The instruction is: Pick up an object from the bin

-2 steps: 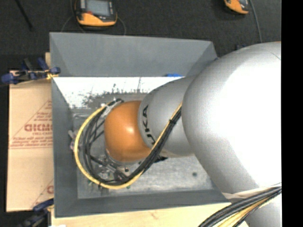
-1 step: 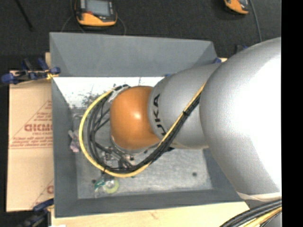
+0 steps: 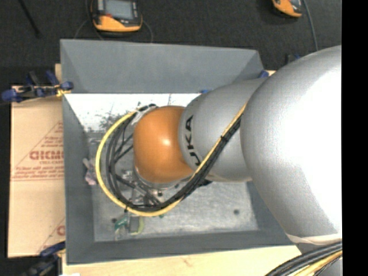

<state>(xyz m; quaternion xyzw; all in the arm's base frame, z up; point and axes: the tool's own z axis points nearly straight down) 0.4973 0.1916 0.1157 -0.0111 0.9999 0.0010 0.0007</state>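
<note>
My gripper point(image 3: 140, 193) reaches down into the lower left part of the bin, mostly hidden under the arm's orange cover and looped cables. Just below it, near the bin's front left corner, lies a small green and pale thing point(image 3: 125, 226), apart from the gripper's body. A small pale purple thing point(image 3: 90, 174) rests against the bin's left wall, to the left of the gripper.
The big silver arm comes in from the right and covers the middle and right of the bin. Dark specks are scattered on the floor at the back left. Bare grey floor shows along the front, right of the green thing.
</note>
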